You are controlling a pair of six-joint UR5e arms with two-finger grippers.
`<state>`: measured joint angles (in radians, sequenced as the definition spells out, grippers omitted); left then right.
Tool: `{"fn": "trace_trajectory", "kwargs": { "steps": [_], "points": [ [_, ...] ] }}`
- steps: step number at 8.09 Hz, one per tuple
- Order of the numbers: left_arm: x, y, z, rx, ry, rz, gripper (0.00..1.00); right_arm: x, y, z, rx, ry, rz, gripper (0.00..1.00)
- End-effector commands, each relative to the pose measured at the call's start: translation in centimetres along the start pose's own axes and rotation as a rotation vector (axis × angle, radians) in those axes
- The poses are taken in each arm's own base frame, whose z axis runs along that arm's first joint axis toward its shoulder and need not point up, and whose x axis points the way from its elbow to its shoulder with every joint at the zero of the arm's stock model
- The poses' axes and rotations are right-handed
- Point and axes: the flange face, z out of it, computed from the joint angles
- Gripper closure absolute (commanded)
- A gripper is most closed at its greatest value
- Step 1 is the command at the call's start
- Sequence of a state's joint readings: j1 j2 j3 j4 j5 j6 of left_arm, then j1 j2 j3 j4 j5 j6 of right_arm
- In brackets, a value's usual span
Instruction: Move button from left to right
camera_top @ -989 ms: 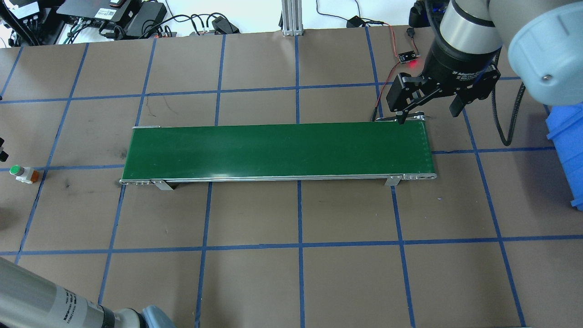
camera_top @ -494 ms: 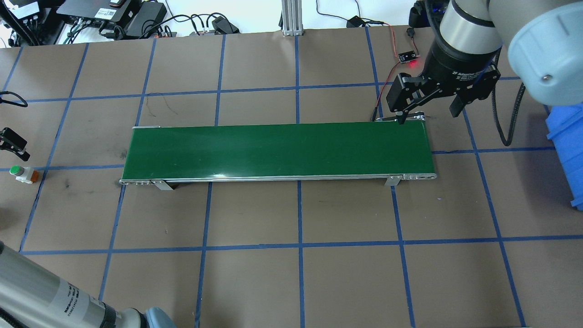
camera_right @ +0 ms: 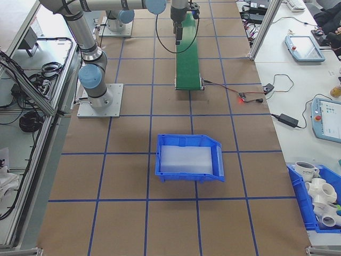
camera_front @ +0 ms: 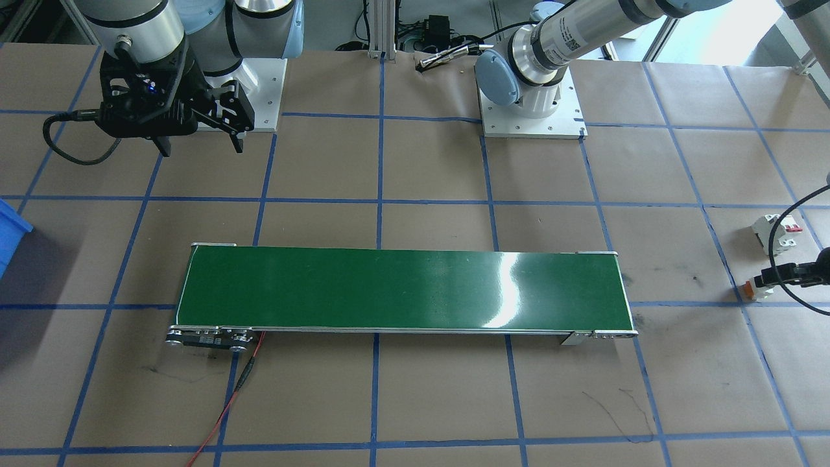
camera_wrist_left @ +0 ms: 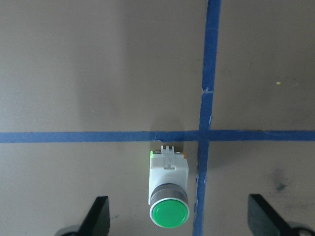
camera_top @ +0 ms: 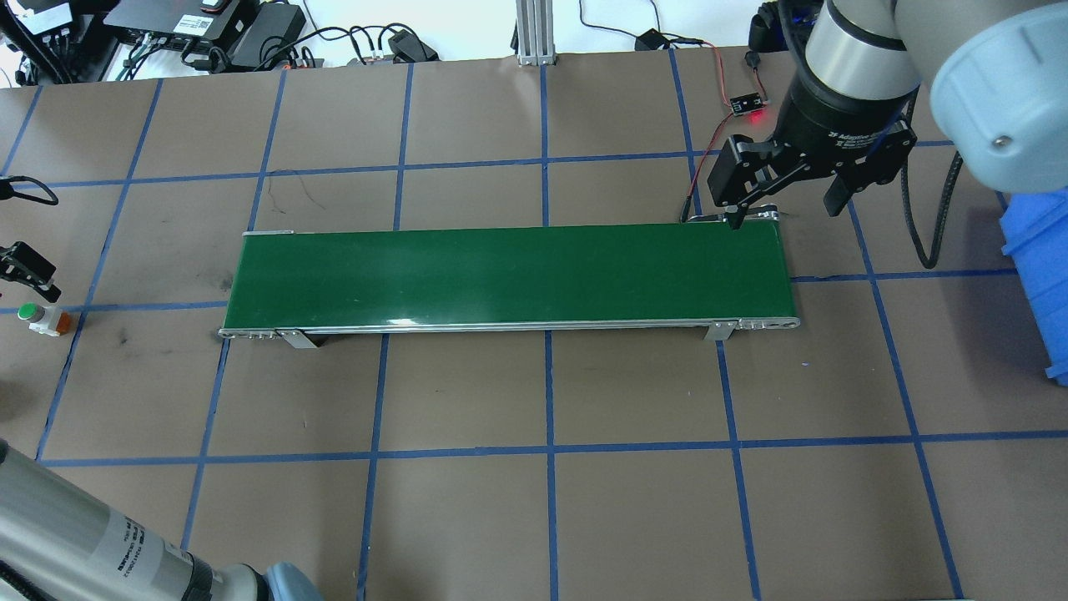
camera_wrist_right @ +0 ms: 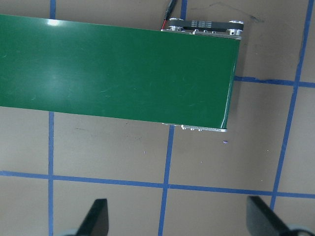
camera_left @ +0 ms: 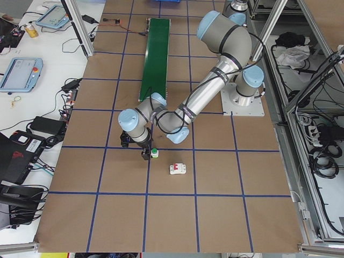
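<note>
The button [camera_wrist_left: 168, 189], with a green cap, white body and orange base, lies on its side on the brown table at the far left [camera_top: 37, 317], beside a blue tape crossing. My left gripper [camera_wrist_left: 179, 219] hovers over it, open, with a finger on either side of the cap and touching nothing. The same gripper [camera_front: 797, 272] shows at the right edge of the front-facing view, over the button [camera_front: 755, 288]. My right gripper [camera_top: 784, 213] hangs open and empty over the far right end of the green conveyor belt [camera_top: 509, 275].
A white circuit breaker with a red lever [camera_front: 775, 233] stands close to the button. A blue bin [camera_top: 1039, 267] sits at the table's right end. A small board with a red light [camera_top: 748, 104] and its wires lie behind the belt.
My left gripper has come in from the left edge of the overhead view and settled closer to the button. The right arm and the button have not moved.
</note>
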<state>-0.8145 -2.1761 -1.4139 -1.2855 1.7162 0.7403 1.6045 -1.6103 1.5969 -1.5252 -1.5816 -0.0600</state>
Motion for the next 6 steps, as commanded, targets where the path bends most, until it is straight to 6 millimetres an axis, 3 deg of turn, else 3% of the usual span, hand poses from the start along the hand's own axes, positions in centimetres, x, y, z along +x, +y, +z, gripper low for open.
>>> {"fn": "trace_trajectory", "kwargs": {
  "steps": [1, 4, 6],
  "points": [
    [0.31, 0.15, 1.91, -0.006, -0.001, 0.014, 0.0, 0.0, 0.02, -0.01, 0.0, 0.0, 0.0, 0.0],
    [-0.02, 0.51, 2.45, -0.022, -0.021, 0.016, 0.03, 0.0, 0.02, -0.01, 0.0, 0.0, 0.0, 0.0],
    [-0.04, 0.57, 2.48, -0.029, -0.023, 0.046, 0.51, 0.0, 0.02, -0.01, 0.0, 0.0, 0.0, 0.0]
  ]
}}
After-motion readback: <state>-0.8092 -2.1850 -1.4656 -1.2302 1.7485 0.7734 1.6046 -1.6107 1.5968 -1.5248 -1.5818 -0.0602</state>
